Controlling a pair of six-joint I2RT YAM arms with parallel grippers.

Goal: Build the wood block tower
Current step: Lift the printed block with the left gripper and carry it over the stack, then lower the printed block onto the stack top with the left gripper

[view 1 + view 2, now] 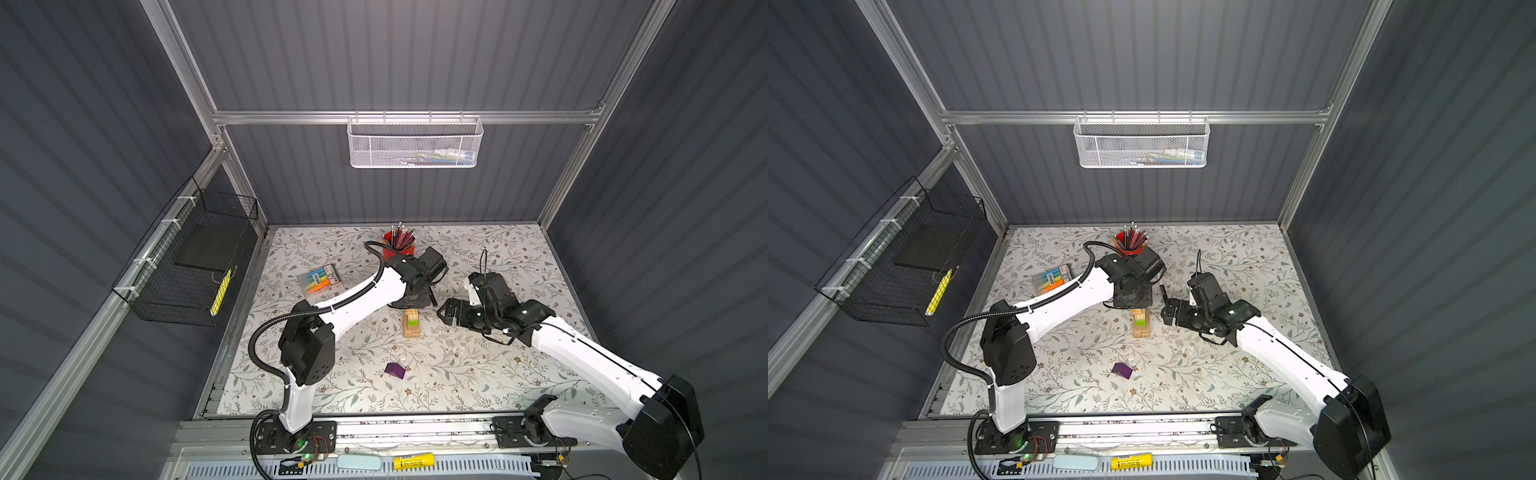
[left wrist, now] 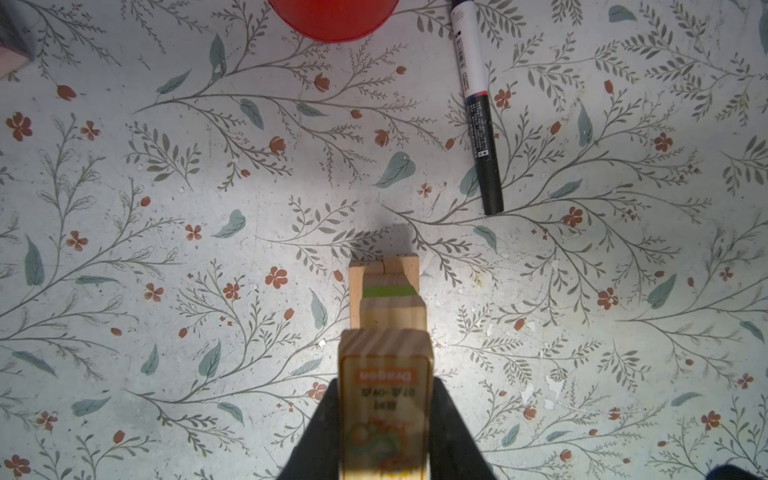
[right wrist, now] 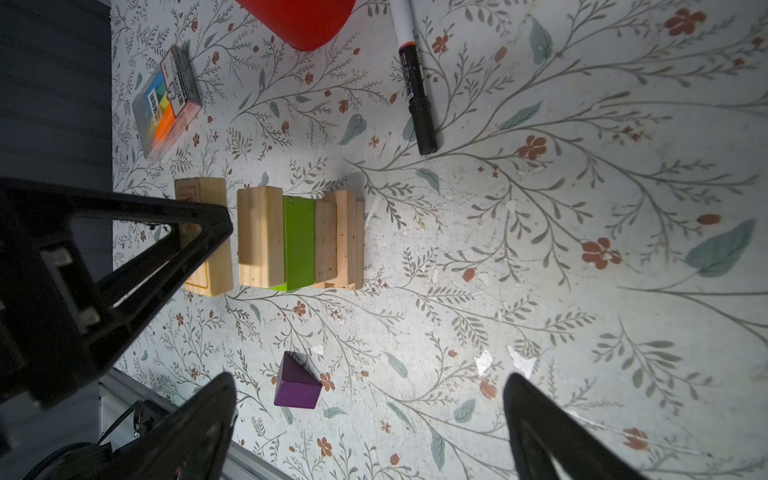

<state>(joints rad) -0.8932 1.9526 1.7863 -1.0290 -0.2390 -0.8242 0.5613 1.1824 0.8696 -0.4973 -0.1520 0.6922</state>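
The wood block tower [image 1: 411,325] [image 1: 1140,324] stands mid-table: pale tan bricks with a lime-green block [image 3: 298,243] under the top brick. My left gripper [image 2: 384,382] is shut on a tan wood block [image 2: 384,399] with a printed label. It hangs just above the tower [image 2: 386,286], with a small gap showing in the right wrist view between the held block [image 3: 210,257] and the top brick. My right gripper [image 1: 446,311] [image 3: 368,376] is open and empty, right of the tower. A purple block [image 1: 395,370] [image 3: 297,386] lies alone nearer the front edge.
A red pencil cup [image 1: 399,246] stands behind the left wrist. A black marker [image 2: 478,112] lies between the cup and the right gripper. A highlighter pack [image 1: 320,280] lies at left. A white mesh basket [image 1: 415,143] and a black wire basket [image 1: 191,266] hang on the walls.
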